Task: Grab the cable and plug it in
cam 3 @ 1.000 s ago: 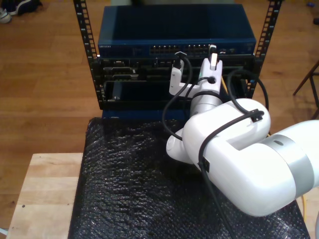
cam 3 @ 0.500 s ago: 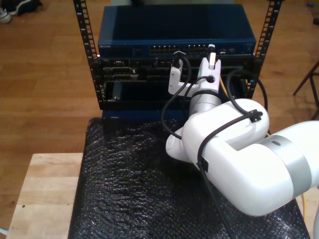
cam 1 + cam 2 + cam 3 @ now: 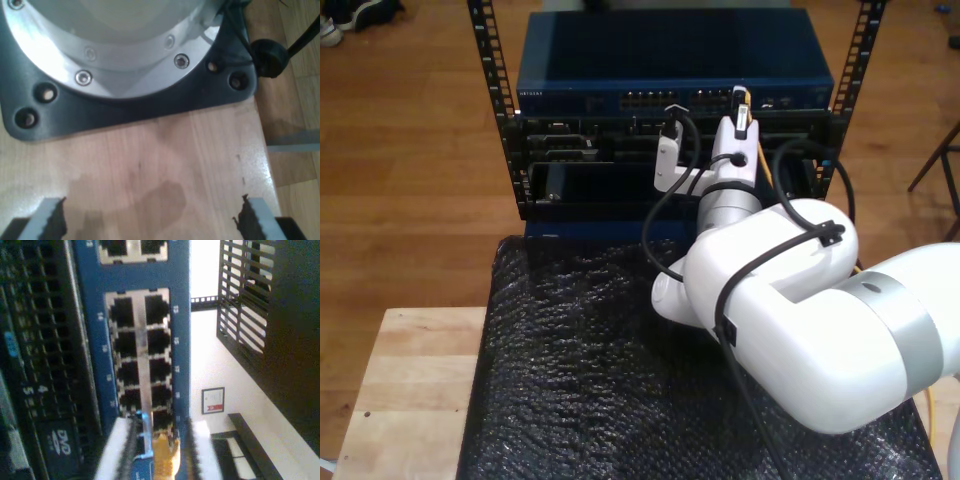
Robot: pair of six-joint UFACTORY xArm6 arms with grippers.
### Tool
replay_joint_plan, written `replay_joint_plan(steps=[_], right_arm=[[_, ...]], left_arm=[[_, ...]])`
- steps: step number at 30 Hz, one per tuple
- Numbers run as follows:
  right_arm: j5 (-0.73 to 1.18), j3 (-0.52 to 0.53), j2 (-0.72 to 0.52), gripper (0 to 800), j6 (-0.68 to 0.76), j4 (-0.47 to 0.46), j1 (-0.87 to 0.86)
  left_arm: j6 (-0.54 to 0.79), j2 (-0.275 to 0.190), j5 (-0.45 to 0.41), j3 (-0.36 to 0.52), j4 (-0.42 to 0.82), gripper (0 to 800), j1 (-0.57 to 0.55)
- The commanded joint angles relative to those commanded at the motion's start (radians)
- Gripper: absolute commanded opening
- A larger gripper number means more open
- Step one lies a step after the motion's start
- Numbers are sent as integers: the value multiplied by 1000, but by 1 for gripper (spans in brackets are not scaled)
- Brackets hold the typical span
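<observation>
The second gripper point(image 3: 156, 450) clamps the cable point(image 3: 164, 457), its plug pointing lengthwise into the blue switch point(image 3: 180, 330); elsewhere, the first gripper point(image 3: 150, 220) hangs open above a wooden desk point(image 3: 165, 165).

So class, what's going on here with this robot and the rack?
My second gripper holds the yellow-orange cable by its plug end, right up against a port block on the blue switch in the rack. I cannot tell whether the plug is seated yet. My first gripper is open and empty above a wooden surface, beside an arm's base plate.
</observation>
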Motion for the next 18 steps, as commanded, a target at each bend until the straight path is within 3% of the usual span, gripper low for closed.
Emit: replay_joint_plan(steps=[12, 18], right_arm=[[-3, 18, -20, 360, 0, -5, 9], [-3, 137, -97, 376, 0, 0, 17]], left_arm=[[0, 0, 0, 0, 0, 800, 0], [0, 0, 0, 0, 0, 800, 0]])
